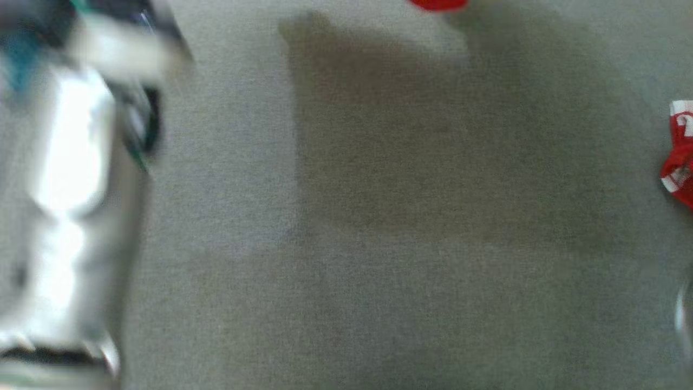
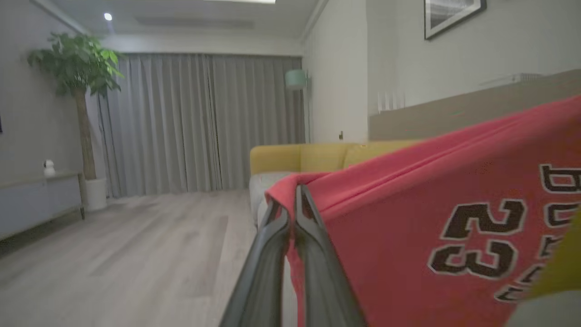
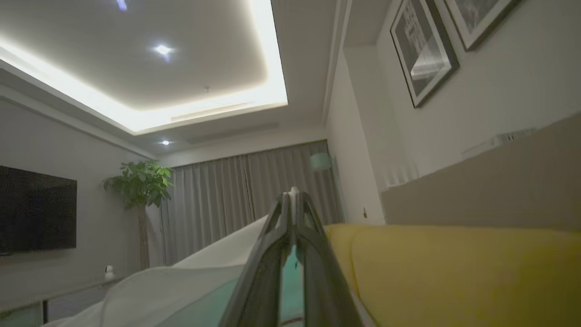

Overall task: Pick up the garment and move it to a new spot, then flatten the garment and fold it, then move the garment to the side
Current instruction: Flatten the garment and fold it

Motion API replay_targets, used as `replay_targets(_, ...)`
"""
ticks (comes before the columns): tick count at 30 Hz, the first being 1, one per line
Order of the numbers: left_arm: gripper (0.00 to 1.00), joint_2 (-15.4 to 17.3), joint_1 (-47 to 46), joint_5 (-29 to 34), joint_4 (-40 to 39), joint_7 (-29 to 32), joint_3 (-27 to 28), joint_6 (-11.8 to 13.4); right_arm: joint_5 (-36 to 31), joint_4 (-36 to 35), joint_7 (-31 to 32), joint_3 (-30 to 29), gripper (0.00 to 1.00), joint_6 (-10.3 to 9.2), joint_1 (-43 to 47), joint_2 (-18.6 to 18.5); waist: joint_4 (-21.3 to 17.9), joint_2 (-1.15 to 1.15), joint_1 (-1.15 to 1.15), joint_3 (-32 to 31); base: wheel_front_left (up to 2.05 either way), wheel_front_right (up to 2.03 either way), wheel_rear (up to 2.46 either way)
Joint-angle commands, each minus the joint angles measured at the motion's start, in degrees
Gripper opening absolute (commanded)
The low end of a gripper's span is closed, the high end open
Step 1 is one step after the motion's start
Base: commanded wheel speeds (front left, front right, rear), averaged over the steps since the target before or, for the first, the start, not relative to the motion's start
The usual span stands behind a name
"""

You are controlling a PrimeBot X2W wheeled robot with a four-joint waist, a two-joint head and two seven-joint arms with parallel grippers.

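Red garment [image 1: 679,157] peeks in at the head view's right edge, over grey fabric [image 1: 346,244]. Left wrist view: the left end effector [image 2: 288,200] is clamped on the garment's edge. Right wrist view: the right end effector [image 3: 294,196] is closed; pale cloth [image 3: 181,281] reaches its tips, grip unclear.

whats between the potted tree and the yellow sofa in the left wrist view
Left wrist view: bare wood floor between the potted tree and the yellow sofa, with closed grey curtains behind it.
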Motion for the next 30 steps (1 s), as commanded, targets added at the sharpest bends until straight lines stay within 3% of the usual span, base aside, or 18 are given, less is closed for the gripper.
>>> replay_targets(1,0.00,1.4,3.4,-0.1,-1.5,-0.2,2.8,0.0,2.2,-2.3,-0.1,0.4,0.00,-0.05,5.1,-0.6,0.1,0.00,0.00,-0.8,0.00,0.00,0.00)
replay_targets(5,0.00,-2.2,18.1,-0.3,-1.3,-0.2,5.6,-0.3,7.8,-5.4,-0.1,-0.1,0.00,-0.05,22.6,-1.0,-0.9,0.00,0.00,-2.8,0.00,0.00,0.00)
replay_targets(9,0.00,-5.4,31.5,-0.3,-0.6,-0.2,9.1,-1.1,11.2,-7.4,-0.1,-0.3,0.00,-0.05,38.1,1.0,-2.1,0.00,0.00,-5.1,0.00,0.00,0.00)
replay_targets(18,0.00,-8.9,50.6,0.6,-2.7,-0.2,12.8,-3.1,14.9,-6.4,-0.1,2.1,0.00,-0.05,62.3,3.9,-2.7,0.00,0.00,-12.3,0.00,0.00,0.00)
replay_targets(24,0.00,-9.0,59.4,0.9,-4.5,-0.2,10.7,-3.7,15.7,-7.2,-0.1,1.0,0.00,-0.05,71.3,4.3,-3.1,0.00,0.00,-15.3,0.00,0.00,0.00)
replay_targets(30,0.00,-9.0,62.1,1.2,-7.1,-0.2,9.8,-4.0,16.1,-9.4,-0.1,0.5,0.00,-0.05,71.7,4.5,-3.0,0.00,0.00,-15.5,0.00,0.00,0.00)
